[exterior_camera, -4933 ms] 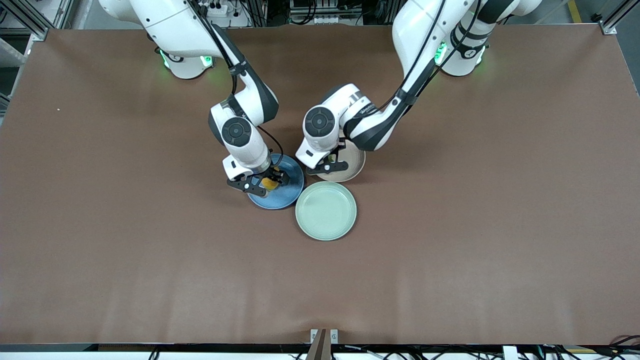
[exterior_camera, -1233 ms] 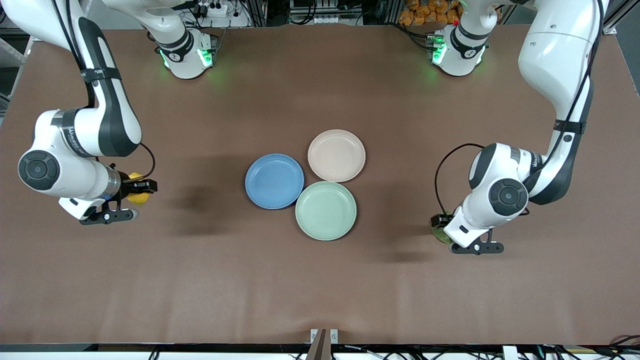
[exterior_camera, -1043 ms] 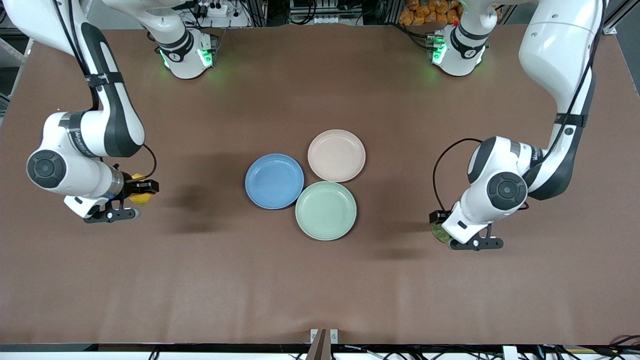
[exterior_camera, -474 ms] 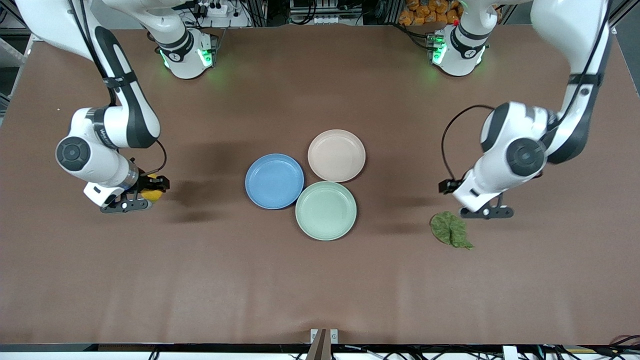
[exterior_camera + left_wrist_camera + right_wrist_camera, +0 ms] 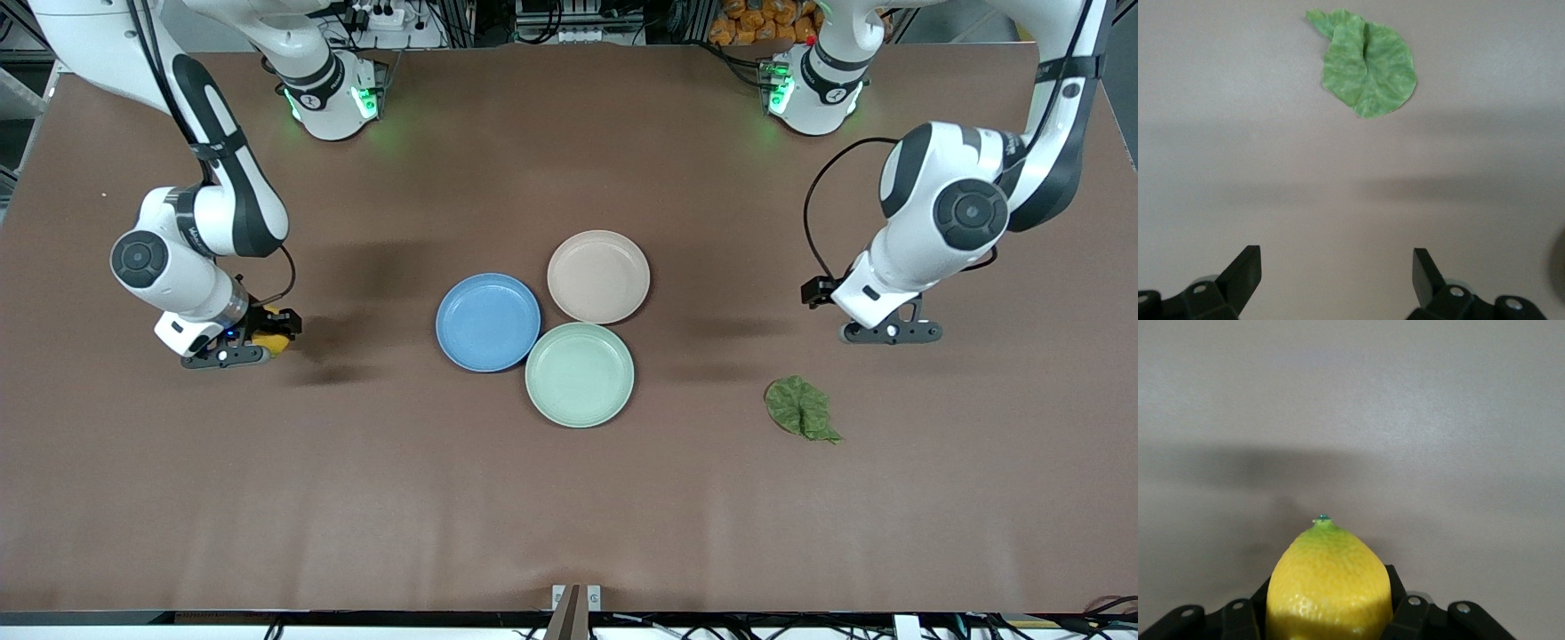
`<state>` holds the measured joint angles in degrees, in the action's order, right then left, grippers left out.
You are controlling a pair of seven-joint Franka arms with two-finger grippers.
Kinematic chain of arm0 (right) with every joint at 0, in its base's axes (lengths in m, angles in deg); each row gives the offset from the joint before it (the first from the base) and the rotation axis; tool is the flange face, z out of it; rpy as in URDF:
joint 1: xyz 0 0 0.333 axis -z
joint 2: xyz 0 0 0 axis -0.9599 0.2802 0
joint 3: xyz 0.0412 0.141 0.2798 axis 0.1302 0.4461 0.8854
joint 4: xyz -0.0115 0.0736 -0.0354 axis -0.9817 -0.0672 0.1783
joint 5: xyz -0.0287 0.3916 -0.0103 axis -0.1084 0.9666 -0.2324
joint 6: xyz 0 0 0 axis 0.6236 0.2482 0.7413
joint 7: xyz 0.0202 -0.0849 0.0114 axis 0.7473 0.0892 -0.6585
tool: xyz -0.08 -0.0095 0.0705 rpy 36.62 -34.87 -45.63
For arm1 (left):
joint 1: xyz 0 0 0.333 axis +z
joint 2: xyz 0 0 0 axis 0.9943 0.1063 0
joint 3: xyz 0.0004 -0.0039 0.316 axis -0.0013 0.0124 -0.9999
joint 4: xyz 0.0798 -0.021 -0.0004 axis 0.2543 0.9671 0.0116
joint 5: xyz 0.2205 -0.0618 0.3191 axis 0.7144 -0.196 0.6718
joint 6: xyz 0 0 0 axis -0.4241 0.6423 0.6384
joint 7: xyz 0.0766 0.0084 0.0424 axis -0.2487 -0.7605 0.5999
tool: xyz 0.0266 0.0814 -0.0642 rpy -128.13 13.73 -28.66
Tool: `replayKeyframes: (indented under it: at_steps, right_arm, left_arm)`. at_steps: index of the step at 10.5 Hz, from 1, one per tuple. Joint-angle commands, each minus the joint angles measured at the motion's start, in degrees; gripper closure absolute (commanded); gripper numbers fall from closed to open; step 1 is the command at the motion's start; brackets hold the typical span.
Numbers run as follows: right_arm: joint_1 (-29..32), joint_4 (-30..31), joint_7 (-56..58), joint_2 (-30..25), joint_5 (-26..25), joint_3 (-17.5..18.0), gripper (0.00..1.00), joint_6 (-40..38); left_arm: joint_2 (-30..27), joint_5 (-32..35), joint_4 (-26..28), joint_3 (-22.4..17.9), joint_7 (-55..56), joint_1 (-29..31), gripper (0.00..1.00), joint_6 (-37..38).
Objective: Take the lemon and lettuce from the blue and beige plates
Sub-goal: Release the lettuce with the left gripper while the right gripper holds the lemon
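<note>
The lemon is smooth yellow with a small green tip, its long axis running straight out between the clenched fingers of the right gripper, low over bare table toward the right arm's end, well apart from the blue plate. The lettuce, a wrinkled dark green leaf with a centre fold, lies flat on the table toward the left arm's end, nearer the front camera than the bare beige plate. The left gripper hangs released above open table near it
</note>
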<state>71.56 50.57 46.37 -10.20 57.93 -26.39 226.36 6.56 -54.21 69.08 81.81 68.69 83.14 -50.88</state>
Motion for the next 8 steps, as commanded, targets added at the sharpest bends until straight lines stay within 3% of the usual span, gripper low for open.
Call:
replayKeyframes:
  at_steps: [1,5,7,8]
  right_arm:
    - [1.47,3.02,1.03,1.21,-0.96,0.67,0.71,6.03]
    - [2.17,3.9,1.03,5.26,-0.96,0.67,0.7,12.19]
    - [2.26,3.9,1.03,6.14,-0.88,0.76,0.67,13.09]
    - [2.34,3.9,1.03,6.5,-0.88,0.76,0.48,13.26]
  left_arm:
    - [-2.96,-2.21,-1.99,-0.25,-1.8,0.05,0.0,-0.37]
    - [-3.58,-2.3,-11.84,-0.25,-1.8,-0.82,0.0,1.81]
    - [-4.89,-2.3,-16.41,-0.25,-1.89,-1.09,0.0,9.43]
    - [-6.55,-2.39,-17.39,-0.17,-1.89,-1.44,0.0,12.87]
